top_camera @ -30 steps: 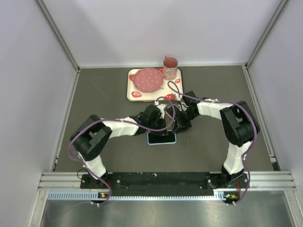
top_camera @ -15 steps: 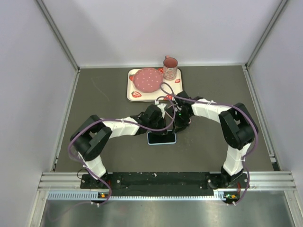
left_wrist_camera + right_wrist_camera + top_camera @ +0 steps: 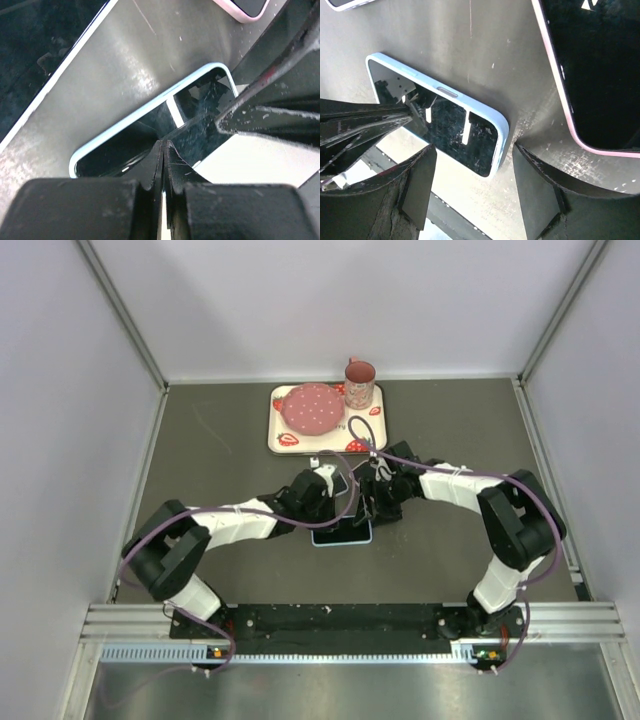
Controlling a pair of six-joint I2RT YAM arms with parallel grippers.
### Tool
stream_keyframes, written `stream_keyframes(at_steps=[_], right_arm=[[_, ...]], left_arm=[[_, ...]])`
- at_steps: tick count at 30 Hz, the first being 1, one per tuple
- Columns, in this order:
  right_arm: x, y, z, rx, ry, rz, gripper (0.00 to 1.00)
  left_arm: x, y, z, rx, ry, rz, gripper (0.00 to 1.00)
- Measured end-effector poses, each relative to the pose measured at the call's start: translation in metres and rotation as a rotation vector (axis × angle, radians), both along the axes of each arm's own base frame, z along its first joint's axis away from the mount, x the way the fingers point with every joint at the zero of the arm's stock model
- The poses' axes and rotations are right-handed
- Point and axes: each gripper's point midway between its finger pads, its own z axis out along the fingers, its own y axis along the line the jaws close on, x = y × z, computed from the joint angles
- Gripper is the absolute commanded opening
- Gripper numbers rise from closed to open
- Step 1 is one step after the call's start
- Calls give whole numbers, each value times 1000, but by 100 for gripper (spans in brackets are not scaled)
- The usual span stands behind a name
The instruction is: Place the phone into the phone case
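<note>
Right pincer (image 3: 472,150) widened, now spread over blue-rimmed phone (image 3: 440,117); left pincer (image 3: 162,150) pressed together above its screen.

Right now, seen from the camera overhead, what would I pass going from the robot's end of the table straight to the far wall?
Black mounting bar → light-blue-rimmed phone → strawberry tray → pink mug.

No writing, brand name or number can be read anywhere; any print on the tray (image 3: 277,423) is too small to tell.
</note>
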Motion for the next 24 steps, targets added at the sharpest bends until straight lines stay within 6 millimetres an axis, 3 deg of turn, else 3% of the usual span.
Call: stream_keyframes(at_steps=[7,12,24], right_arm=[[-12,5,-1,60,41,21,55],[-20,1,-6,65,65,24,46],[-31,-3,-10,27,93,36,44]], left_arm=[[-6,13,28,-68,-79,31,26],[-4,23,47,-109,-138,75,31],[5,48,32,-44,-113,202,32]])
